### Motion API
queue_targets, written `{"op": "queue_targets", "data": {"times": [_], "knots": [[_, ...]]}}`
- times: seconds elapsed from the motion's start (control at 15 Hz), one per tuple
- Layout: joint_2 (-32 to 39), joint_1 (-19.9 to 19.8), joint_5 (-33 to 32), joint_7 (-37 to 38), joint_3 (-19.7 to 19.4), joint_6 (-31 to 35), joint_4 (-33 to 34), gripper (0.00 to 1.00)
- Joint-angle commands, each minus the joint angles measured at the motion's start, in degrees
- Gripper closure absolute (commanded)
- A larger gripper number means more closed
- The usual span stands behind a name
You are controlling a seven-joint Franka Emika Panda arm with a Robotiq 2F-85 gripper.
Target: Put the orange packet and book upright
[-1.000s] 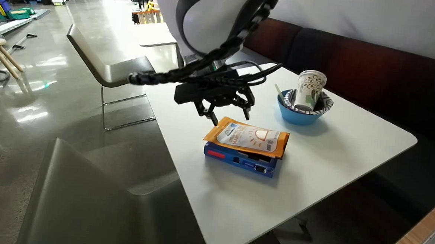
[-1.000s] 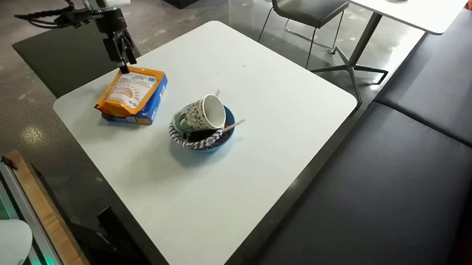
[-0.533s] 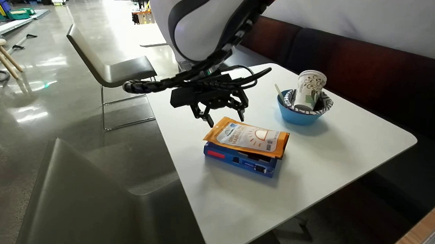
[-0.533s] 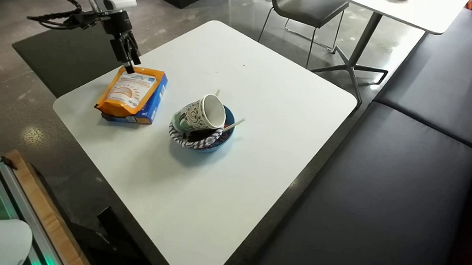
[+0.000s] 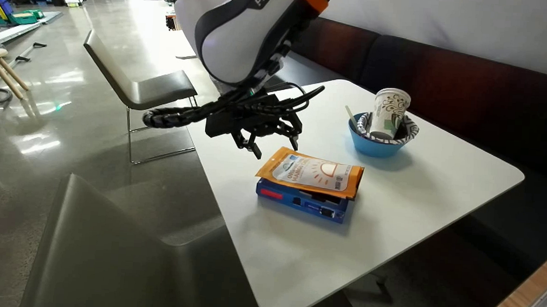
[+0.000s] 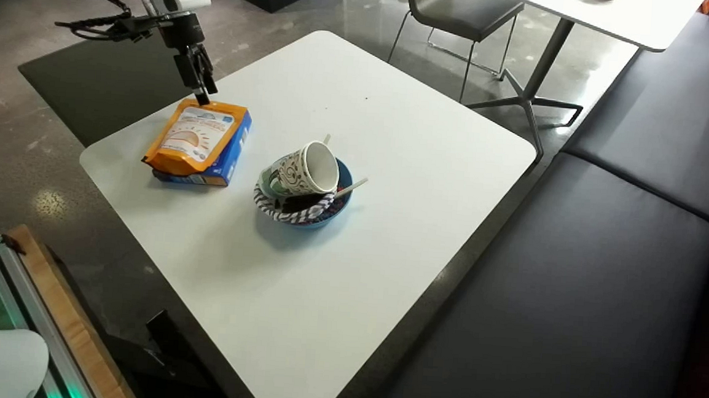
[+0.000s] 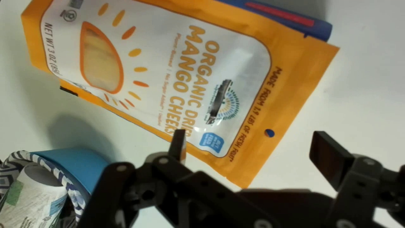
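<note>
Black two-fingered hand (image 7: 254,148), tips apart, sits at the wrist view's lower right, one tip masking letters on the flat rectangular orange packet (image 7: 177,85), which reads "ORGANIC", "MANGO" and "MADE FROM 1.9 LBS OF FRESH FRUIT"; its logo is illegible. Central in an exterior view, the packet lies on a thick blue rectangular book (image 5: 302,203), its top mostly hidden, on the white worktop (image 5: 416,207).

Tabletop (image 6: 407,141): was white, with rounded corners.
Book (image 5: 287,198): lay flat on it near an edge, blue sides showing.
Blue bowl (image 5: 377,148): stood upright on it, near the book yet apart.
Speck (image 6: 366,98): showed dark on the white stretch.
</note>
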Motion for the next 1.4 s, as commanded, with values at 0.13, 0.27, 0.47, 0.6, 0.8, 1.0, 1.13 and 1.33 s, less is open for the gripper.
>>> {"op": "queue_targets", "data": {"times": [0.13,0.27,0.47,0.6,0.8,1.0,1.13,1.33], "knots": [[9.6,3.5,0.2,-1.4,-3.0,-7.5,11.5,0.0],[12.2,3.8,0.3,-2.3,-3.7,-8.6,14.4,0.0],[15.7,4.0,0.9,-3.8,-4.3,-9.5,18.2,0.0],[17.9,3.9,1.5,-4.7,-4.8,-11.2,20.5,0.0],[20.3,4.0,2.3,-5.5,-5.2,-15.7,23.8,0.0],[22.4,4.3,2.7,-5.8,-5.6,-21.4,26.8,0.0],[23.7,4.3,2.9,-6.0,-5.7,-24.4,28.6,0.02],[25.3,4.3,3.4,-6.5,-5.6,-27.0,31.2,0.27]]}}
